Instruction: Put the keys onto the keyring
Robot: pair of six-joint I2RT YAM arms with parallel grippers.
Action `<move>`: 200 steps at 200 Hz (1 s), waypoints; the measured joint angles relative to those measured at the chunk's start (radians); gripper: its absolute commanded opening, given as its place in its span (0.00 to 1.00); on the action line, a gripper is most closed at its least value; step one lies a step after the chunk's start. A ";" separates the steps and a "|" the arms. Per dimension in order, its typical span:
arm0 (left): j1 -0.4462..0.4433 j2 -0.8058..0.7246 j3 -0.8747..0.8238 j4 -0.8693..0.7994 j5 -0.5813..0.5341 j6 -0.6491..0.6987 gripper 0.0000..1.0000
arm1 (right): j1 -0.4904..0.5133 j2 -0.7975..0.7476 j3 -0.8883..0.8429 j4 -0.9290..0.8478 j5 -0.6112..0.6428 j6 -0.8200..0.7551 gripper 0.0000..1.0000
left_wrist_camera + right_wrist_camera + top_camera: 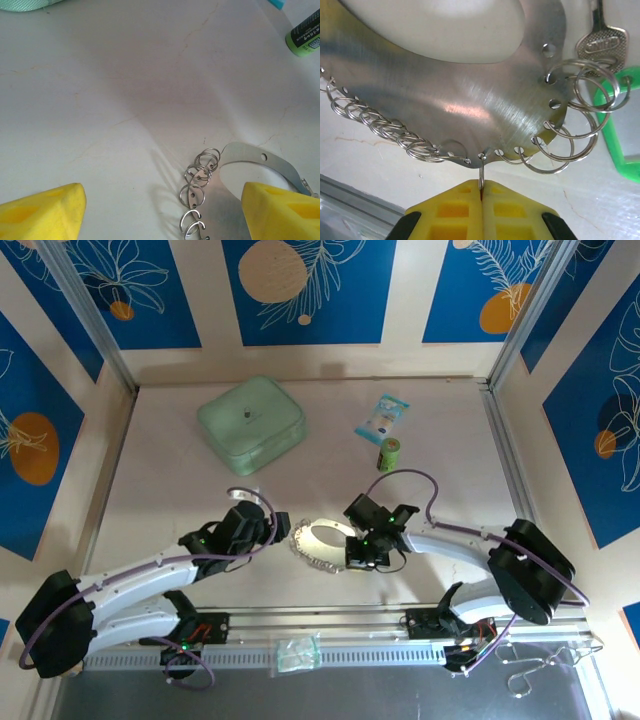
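The keyring (318, 538) lies on the table between the arms. Close up it is a brushed metal crescent (455, 90) with small split rings (570, 130) along its edge. My right gripper (481, 186) is shut on one of these small rings at the plate's near edge, and it sits at the hoop's right side (362, 552). A silver key (600, 42) with a green plastic frame (620, 135) lies just beyond the rings on the right. The red key is hidden. My left gripper (165, 210) is open, with its right finger (280, 210) over the keyring plate (260, 160).
A mint-green square pouch (250, 422) sits at the back left. A blue-and-white packet (383, 418) and a small green upright cylinder (388, 454) stand behind the right arm. A metal rail (330, 625) runs along the near table edge.
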 measured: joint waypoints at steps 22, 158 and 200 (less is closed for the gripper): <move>0.000 0.000 0.000 -0.001 0.000 0.000 0.81 | 0.000 0.021 0.005 -0.011 0.000 -0.021 0.03; 0.000 0.000 0.000 -0.001 0.000 0.000 0.81 | -0.008 0.058 0.034 -0.008 0.022 -0.029 0.12; 0.000 0.000 0.000 -0.001 0.000 0.000 0.80 | -0.009 0.074 0.035 -0.007 0.023 -0.029 0.12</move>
